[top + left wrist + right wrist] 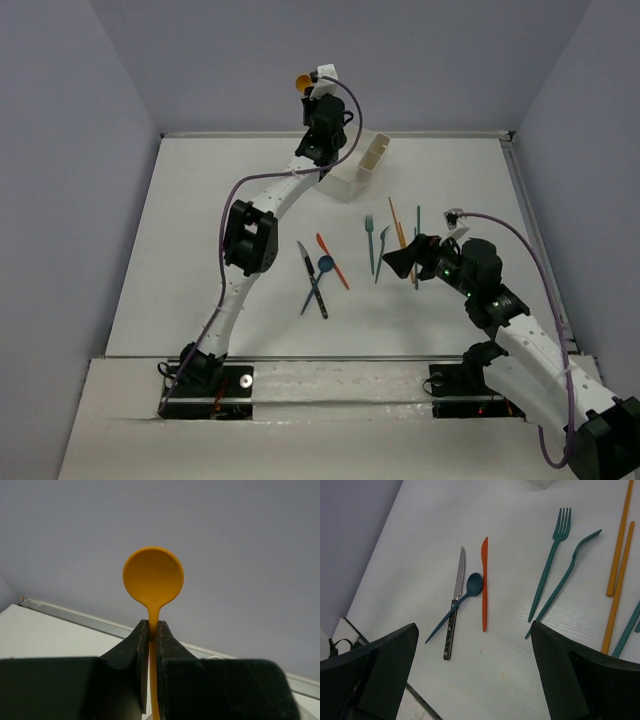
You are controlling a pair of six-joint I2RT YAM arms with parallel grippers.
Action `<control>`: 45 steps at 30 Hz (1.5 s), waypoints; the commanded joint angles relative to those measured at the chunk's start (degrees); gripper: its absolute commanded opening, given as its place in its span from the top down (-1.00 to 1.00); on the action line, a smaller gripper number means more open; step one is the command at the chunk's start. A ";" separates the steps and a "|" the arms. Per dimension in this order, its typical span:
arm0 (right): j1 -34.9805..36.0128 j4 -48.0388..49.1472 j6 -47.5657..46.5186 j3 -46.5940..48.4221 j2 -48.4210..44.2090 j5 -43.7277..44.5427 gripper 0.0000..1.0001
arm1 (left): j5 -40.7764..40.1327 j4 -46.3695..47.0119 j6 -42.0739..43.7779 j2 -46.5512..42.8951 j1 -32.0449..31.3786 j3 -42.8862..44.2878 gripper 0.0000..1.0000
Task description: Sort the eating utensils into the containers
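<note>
Pale lilac walls (60, 150) box in a white tabletop (200, 230). Up by the back wall, near the white plastic caddy (358, 168), the left gripper (152, 627) pinches a round-bowled orange plastic spoon (153, 575). The right gripper (474, 629) gapes wide above teal plastic forks (550, 565) and orange chopsticks (618, 545) lying mid-table.

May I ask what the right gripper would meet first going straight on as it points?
Likely the orange knife, or the blue spoon beside it on the table; depth is unclear.
</note>
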 commanded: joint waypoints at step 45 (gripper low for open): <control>0.33 3.08 -0.37 0.14 4.45 -0.56 -1.00 | 21.22 -22.51 -26.98 -37.55 -6.06 -31.43 -0.27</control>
